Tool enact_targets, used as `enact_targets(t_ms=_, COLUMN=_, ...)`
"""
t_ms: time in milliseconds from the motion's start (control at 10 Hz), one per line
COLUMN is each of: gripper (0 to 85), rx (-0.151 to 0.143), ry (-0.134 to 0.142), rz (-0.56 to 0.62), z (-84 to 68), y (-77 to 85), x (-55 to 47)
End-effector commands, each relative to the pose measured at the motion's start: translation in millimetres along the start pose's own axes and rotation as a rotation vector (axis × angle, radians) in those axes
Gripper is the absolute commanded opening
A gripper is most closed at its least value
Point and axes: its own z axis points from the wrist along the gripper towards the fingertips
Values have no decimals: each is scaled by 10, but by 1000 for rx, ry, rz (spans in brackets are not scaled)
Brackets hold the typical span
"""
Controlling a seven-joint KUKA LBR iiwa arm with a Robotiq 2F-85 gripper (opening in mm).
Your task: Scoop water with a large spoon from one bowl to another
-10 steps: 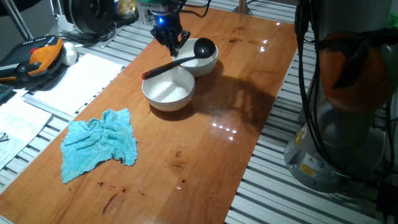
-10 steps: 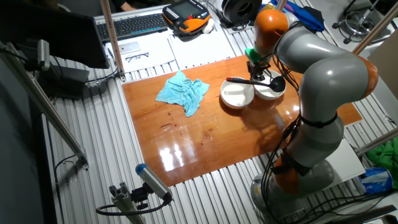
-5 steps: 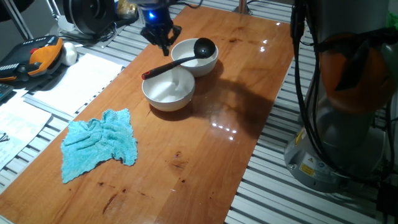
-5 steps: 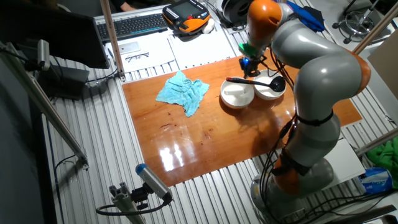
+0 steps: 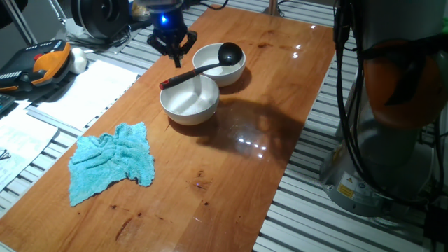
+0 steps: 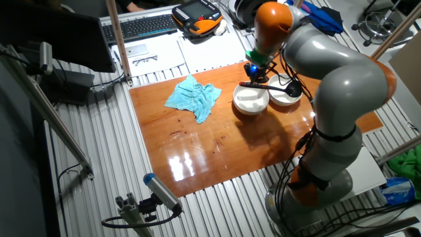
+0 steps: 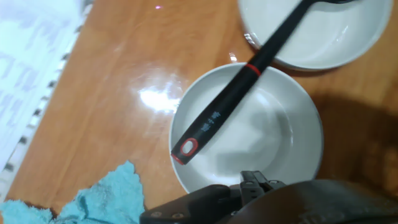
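My pincer hangs shut and empty; a clumsy grab could flip the large spoon off 2 bowls.

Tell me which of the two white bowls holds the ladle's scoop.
The far bowl, farther from the blue cloth; the large spoon rests its scoop there, its handle crossing the near bowl.

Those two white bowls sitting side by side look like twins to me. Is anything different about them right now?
The far bowl holds the large spoon's black scoop; the near bowl has only the handle lying across its rim, the red tip poking past. The near bowl sits closer to the blue cloth; the far bowl is farther from it. Both are white, round, upright and stand next to each other on the wooden table.
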Motion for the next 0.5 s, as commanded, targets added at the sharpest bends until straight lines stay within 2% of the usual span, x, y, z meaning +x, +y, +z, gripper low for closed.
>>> enact_targets(t_ms=0, gripper=0, rx=-6, ry=-10, rz=-625, z=0, y=31, x=43)
enact_targets(t_ms=200, gripper=0, rx=12, ry=-23, rz=-723, z=-51, y=74, x=166)
enact_targets(t_ms=300, gripper=0, rx=17, ry=-12, rz=-757, z=-83, y=62, x=208)
enact_targets(t_ms=400, gripper=0, rx=10, ry=-8, rz=-791, z=-100, y=52, x=240)
